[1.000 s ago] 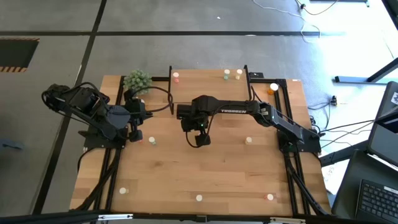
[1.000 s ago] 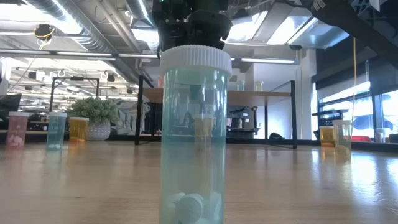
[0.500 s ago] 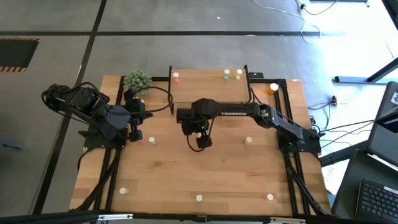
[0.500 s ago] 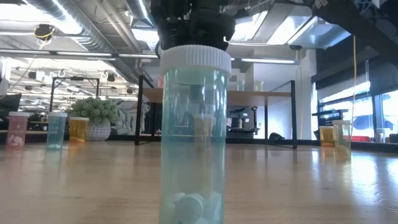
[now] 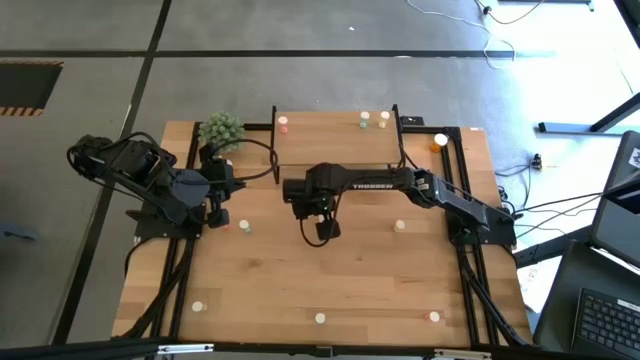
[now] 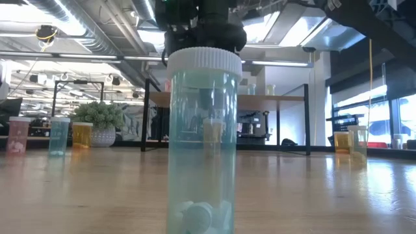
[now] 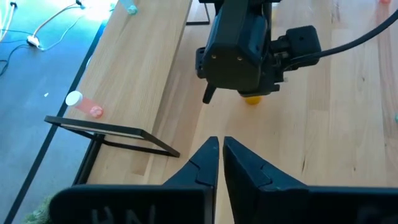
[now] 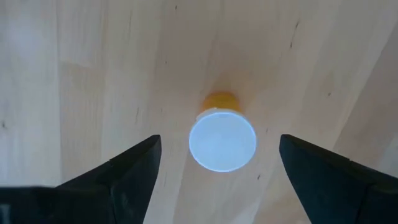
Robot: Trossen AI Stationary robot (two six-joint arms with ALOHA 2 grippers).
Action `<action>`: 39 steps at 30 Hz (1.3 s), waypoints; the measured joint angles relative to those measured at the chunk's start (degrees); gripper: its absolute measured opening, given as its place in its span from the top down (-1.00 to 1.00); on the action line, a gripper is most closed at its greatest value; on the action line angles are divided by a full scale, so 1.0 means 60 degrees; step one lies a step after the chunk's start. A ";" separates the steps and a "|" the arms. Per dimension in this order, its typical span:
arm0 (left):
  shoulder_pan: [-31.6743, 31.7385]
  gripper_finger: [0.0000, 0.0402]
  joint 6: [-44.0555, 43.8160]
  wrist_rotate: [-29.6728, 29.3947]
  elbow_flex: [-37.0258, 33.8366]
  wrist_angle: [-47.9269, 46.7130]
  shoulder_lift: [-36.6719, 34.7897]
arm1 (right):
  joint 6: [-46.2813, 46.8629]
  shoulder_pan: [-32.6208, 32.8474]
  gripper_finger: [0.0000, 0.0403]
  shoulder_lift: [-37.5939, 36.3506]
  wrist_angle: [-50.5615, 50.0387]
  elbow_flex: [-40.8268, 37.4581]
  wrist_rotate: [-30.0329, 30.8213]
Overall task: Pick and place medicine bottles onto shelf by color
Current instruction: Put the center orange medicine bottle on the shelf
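At frame centre, the right claw (image 8: 217, 180) hangs spread wide above a white-capped orange cylindrical medicine bottle (image 8: 222, 135); the left claw (image 7: 220, 163) is pinched together.

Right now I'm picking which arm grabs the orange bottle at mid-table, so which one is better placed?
The right. Its gripper hangs open directly above the orange bottle, fingers either side of the cap. The left gripper is shut and waits back near the table's left edge.
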 joint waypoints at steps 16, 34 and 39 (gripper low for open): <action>0.0000 0.86 0.0000 0.0000 0.0000 0.0000 0.0000 | 0.0055 -0.0025 -0.63 0.0024 -0.0016 -0.0372 -0.0041; -0.0001 0.86 0.0000 -0.0001 0.0000 0.0000 0.0000 | 0.0271 -0.0039 -0.63 0.0007 0.0020 -0.0616 -0.0017; 0.0000 0.86 0.0000 0.0000 0.0000 0.0000 0.0000 | 0.0280 -0.0015 -0.63 0.0007 0.0092 -0.0633 -0.0062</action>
